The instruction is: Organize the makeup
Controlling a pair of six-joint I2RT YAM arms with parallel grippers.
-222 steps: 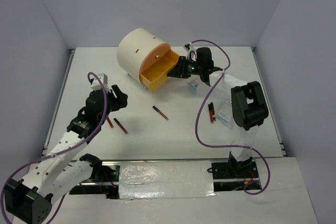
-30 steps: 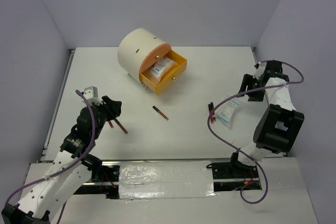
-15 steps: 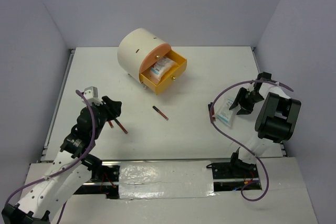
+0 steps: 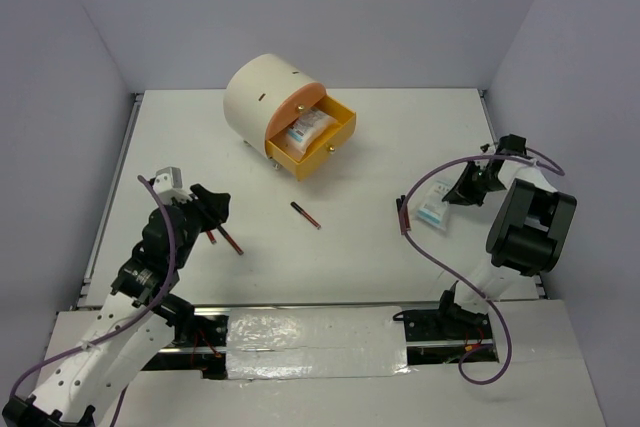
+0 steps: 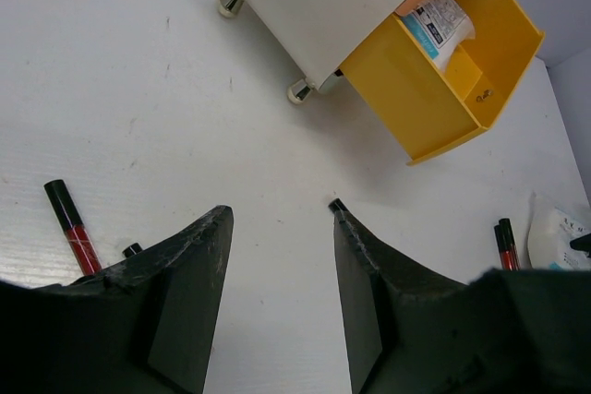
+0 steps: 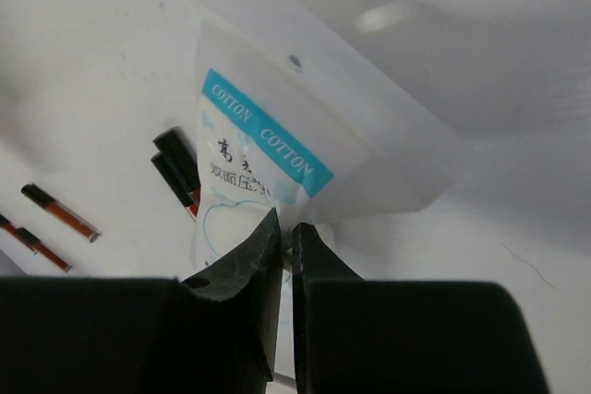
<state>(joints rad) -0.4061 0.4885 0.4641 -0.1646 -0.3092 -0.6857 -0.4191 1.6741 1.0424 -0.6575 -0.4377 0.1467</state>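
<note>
- right gripper (image 6: 286, 228): jaws drawn almost together with only a thin slit between them. the edge of the cotton packet (image 6: 259, 154) sits at the tips, so it appears to be pinching the clear film. a firm hold cannot be confirmed.
- location: the packet lies on the table (image 4: 380, 147) at its right side, just beside a pair of black-and-red sticks (image 4: 403, 215).
- governing relation: in the top view the packet lies to the left of the right gripper, toward the table's centre. its long axis runs roughly near-to-far, and the gripper meets it at its right edge.
- destination, as judged: the open yellow drawer (image 4: 312, 137) of the cream chest (image 4: 262, 95) already holds a similar packet. it lies well apart from this one, up and to the left.
- left gripper (image 5: 282, 214): jaws wide open and holding nothing. it hovers over the left side, near two more sticks (image 4: 228, 239).
- nearer arm: the right arm, plainly; the left is well apart from the packet.
- risk: a corner pinch on slack film may slip during the carry.
</note>
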